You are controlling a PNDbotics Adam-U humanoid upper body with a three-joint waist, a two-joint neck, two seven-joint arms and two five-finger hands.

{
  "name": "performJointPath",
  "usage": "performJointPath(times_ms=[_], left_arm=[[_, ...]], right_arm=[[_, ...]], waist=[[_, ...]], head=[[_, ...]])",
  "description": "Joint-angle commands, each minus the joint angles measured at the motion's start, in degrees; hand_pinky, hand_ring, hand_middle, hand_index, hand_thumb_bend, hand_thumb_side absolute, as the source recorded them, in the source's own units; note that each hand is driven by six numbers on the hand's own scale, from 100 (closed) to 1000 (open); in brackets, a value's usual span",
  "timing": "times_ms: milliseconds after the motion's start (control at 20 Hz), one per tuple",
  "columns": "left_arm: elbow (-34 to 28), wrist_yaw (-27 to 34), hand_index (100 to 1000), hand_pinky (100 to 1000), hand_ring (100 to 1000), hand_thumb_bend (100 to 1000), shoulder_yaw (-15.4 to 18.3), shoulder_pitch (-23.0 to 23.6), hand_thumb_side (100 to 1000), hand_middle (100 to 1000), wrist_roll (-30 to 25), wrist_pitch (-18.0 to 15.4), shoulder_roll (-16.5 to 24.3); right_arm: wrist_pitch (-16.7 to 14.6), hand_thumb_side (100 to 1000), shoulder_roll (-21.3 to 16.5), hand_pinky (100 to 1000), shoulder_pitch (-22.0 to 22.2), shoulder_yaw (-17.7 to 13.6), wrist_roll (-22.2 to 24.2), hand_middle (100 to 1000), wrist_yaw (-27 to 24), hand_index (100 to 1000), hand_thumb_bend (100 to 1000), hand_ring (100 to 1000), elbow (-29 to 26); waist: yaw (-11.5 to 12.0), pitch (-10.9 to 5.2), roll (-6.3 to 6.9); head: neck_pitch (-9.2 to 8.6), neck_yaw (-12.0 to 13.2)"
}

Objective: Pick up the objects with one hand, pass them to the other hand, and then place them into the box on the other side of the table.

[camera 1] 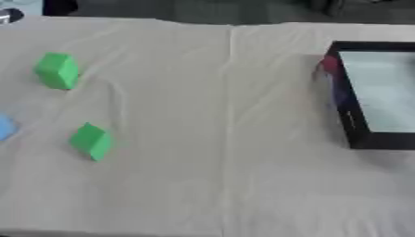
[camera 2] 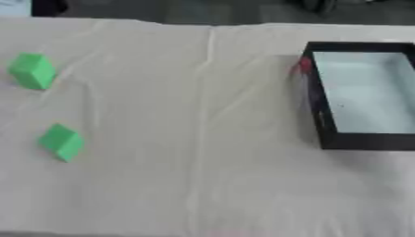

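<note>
— Where are the pieces right now?

— Two green blocks sit on the left of the cloth-covered table: the far green block and the near green block, well apart. A bit of something blue shows at the left edge.

— And the box?

— The black box lies on the right, pale inside, a red patch at its far left corner.

— The hands?

— Only a bit of the left hand shows, so I can't tell how they're held.

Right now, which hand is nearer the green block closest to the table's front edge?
Neither can be judged: only a bit of the left hand shows. The near green block lies on the table's left side, so the left hand would likely be nearer.
</note>
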Motion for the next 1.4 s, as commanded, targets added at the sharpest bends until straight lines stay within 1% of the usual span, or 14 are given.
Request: performJointPath(times_ms=[50, 200, 300, 450, 600, 850, 1050, 1250, 1400], left_arm=[[2.6, -9.6, 785, 867, 878, 722, -0.7, -3.2, 100, 935, -7.5, -0.9, -0.3], [4.0, -16.7, 779, 870, 879, 707, -0.2, -5.3, 100, 878, -10.3, -1.5, -2.1], [4.4, -19.9, 782, 871, 880, 719, -0.1, -6.1, 100, 871, -10.8, -2.0, -2.8], [5.0, -24.2, 778, 870, 879, 693, -0.1, -6.8, 100, 846, -10.8, -2.7, -3.7], [5.6, -26.4, 765, 869, 876, 664, 0.4, -7.1, 100, 826, -10.2, -3.2, -4.1], [6.4, -29.2, 751, 867, 866, 660, 0.5, -7.4, 100, 820, -11.0, -3.6, -4.3], [6.7, -31.4, 743, 863, 860, 652, 0.3, -7.5, 100, 820, -11.6, -4.1, -4.1], [6.7, -35.5, 755, 862, 862, 637, -0.3, -7.6, 100, 833, -11.5, -4.9, -3.8], [6.8, -38.3, 751, 864, 864, 630, 0.0, -7.5, 100, 835, -10.1, -6.1, -3.6]], right_arm=[[-0.7, 523, -2.8, 1000, -0.7, 0.1, 0.3, 976, -0.5, 916, 100, 950, -0.1], [-0.8, 523, -2.7, 1000, -0.7, 0.3, 0.6, 976, -0.2, 916, 100, 950, 0.2], [-0.9, 523, -2.6, 1000, -0.6, 0.3, 0.7, 976, 0.0, 916, 100, 950, 0.4], [-1.0, 523, -2.6, 1000, -0.5, 0.4, 0.8, 975, 0.3, 916, 100, 949, 0.6], [-1.1, 523, -2.5, 1000, -0.4, 0.4, 0.8, 975, 0.6, 916, 100, 949, 0.8], [-1.3, 523, -2.4, 1000, -0.2, 0.5, 0.7, 973, 1.1, 914, 100, 947, 1.2], [-1.4, 523, -2.4, 1000, -0.1, 0.6, 0.6, 973, 1.5, 914, 100, 947, 1.3], [-1.5, 523, -2.5, 1000, 0.0, 0.7, 0.6, 973, 1.9, 914, 100, 946, 1.3], [-1.5, 523, -2.4, 1000, 0.0, 0.8, 0.6, 971, 2.1, 913, 100, 945, 1.4]], waist=[[-0.1, -1.22, -0.03], [-0.3, -1.05, -0.04], [-0.4, -0.94, 0.0], [-0.4, -0.83, 0.0], [-0.5, -0.71, -0.08], [-0.4, -0.44, -0.14], [-0.5, -0.12, -0.05], [-0.5, 0.09, 0.21], [-0.7, 0.26, 0.36]], head=[[-0.4, 0.3], [-0.57, 0.5], [-0.56, 0.5], [-0.58, 0.6], [-0.83, 0.8], [-1.27, 1.8], [-1.64, 2.0], [-1.5, 2.0], [-1.61, 2.4]])
